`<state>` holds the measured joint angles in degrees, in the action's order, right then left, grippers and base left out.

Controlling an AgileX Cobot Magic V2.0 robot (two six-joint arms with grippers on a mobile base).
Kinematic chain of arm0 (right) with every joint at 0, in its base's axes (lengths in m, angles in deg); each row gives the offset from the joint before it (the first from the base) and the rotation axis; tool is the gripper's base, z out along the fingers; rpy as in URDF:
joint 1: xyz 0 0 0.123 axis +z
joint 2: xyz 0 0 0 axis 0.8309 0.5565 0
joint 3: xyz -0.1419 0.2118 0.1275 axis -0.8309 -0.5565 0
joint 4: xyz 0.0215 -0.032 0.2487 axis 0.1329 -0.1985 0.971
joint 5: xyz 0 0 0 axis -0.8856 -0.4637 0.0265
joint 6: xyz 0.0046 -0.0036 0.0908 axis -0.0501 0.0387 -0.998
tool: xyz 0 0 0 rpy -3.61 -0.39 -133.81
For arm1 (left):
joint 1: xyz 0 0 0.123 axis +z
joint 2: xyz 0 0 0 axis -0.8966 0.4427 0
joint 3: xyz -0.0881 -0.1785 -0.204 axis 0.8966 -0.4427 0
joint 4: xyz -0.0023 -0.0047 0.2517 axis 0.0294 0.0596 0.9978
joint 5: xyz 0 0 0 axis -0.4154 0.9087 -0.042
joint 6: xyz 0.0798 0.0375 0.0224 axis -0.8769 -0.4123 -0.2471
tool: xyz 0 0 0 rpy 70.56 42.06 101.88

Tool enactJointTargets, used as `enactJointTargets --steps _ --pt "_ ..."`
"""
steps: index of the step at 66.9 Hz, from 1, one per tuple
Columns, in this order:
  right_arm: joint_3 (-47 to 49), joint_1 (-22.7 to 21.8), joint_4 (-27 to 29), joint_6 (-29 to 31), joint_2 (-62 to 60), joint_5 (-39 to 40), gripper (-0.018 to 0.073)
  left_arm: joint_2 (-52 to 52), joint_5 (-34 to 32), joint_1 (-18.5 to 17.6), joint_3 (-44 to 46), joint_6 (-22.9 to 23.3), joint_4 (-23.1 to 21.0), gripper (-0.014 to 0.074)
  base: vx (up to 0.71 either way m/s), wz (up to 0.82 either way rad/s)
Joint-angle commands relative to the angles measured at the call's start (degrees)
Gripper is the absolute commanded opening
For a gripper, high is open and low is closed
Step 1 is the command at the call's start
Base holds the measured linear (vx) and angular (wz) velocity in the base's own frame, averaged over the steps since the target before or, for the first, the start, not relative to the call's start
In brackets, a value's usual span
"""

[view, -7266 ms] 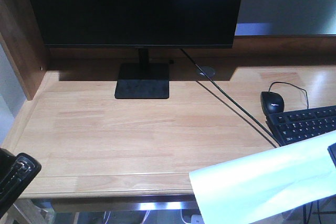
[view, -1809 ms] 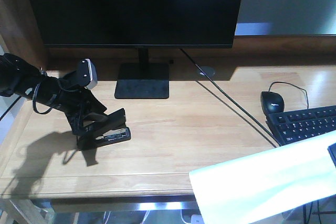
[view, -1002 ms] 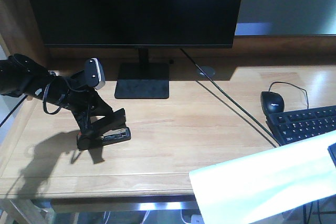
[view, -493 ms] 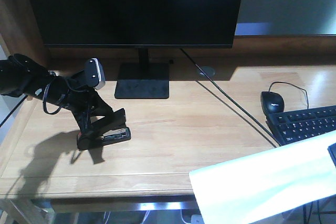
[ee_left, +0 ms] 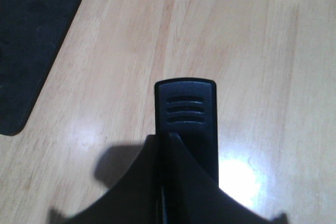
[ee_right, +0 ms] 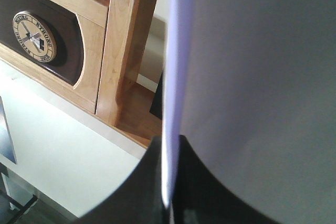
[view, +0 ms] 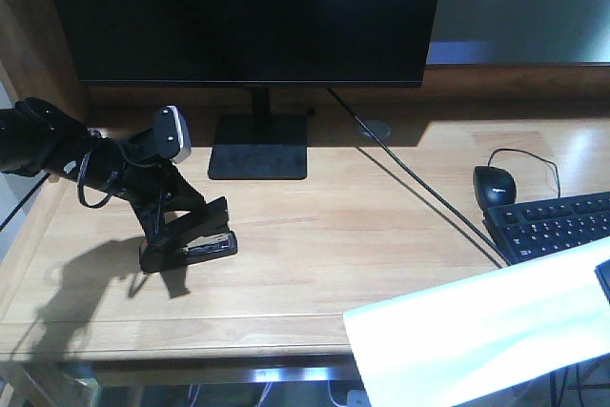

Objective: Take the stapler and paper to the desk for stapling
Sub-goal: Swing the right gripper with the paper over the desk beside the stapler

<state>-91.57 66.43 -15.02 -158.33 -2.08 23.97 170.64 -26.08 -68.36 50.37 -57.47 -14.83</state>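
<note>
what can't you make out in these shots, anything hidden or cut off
Front view: paper runs off the right and bottom edges; left end effector and stapler merge, black on black.
Left wrist view: the fingers cover the stapler's rear; only its tip shows.
Right wrist view: paper in the right end effector covers about the right half of the frame, hiding what's behind it.
</note>
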Motion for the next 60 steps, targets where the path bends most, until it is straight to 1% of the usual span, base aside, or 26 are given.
enactJointTargets --steps 1,12,16,19,23,27,28,30,36,37,38,43,48,60 --pt "-0.1 0.1 0.7 0.7 0.4 3.6 -0.0005 -3.4 0.7 -0.2 1.5 0.6 -2.8 -0.0006 0.0 0.0" --pt "0.0 0.1 0.0 -1.1 0.4 4.8 -0.0005 -3.4 0.7 -0.2 1.5 0.6 -2.8 -0.0006 0.0 0.0" --pt "0.1 0.1 -1.6 -1.5 0.5 6.7 -0.0005 -3.4 0.7 -0.2 1.5 0.6 -2.8 -0.0006 0.0 0.0" --pt "0.4 0.1 -3.8 -1.8 0.8 8.2 -0.0005 -3.4 0.7 -0.2 1.5 0.6 -2.8 -0.0006 0.0 0.0" --pt "1.4 0.1 -8.4 -3.2 1.6 9.3 -0.0005 -3.4 0.7 -0.2 1.5 0.6 -2.8 -0.0006 0.0 0.0" --pt "3.1 0.1 -15.8 -6.6 2.8 9.1 -0.0005 -3.4 0.7 -0.2 1.5 0.6 -2.8 -0.0006 0.0 0.0" --pt "3.6 0.1 -16.8 -7.0 3.2 9.1 -0.0005 -3.4 0.7 -0.2 1.5 0.6 -2.8 -0.0006 0.0 0.0" --pt "4.8 0.1 -21.7 -9.2 4.2 8.8 -0.0005 -3.4 0.7 -0.2 1.5 0.6 -2.8 -0.0006 0.0 0.0" --pt "9.3 0.1 -33.7 -13.8 8.2 8.4 -0.0005 -3.4 0.7 -0.1 1.5 0.6 -2.8 -0.0007 0.0 0.0" --pt "10.0 0.1 -36.5 -14.3 9.0 8.5 -0.0005 -3.4 0.7 -0.1 1.5 0.6 -2.8 -0.0007 0.0 0.0" --pt "10.4 0.1 -37.5 -14.6 9.7 8.6 -0.0005 -3.4 0.7 -0.1 1.5 0.6 -2.8 -0.0007 0.0 0.0" --pt "14.7 0.1 -46.3 -16.8 13.8 9.0 -0.0005 -3.4 0.7 -0.1 1.5 0.6 -2.8 -0.0007 0.0 0.0" --pt "18.4 0.1 -52.0 -17.5 18.1 9.9 -0.0005 -3.4 0.7 -0.1 1.5 0.6 -2.8 -0.0007 0.0 0.0" --pt "25.9 0.1 -61.3 -17.1 28.2 13.7 -0.0005 -3.4 0.7 -0.1 1.5 0.6 -2.8 -0.0007 0.0 0.0"
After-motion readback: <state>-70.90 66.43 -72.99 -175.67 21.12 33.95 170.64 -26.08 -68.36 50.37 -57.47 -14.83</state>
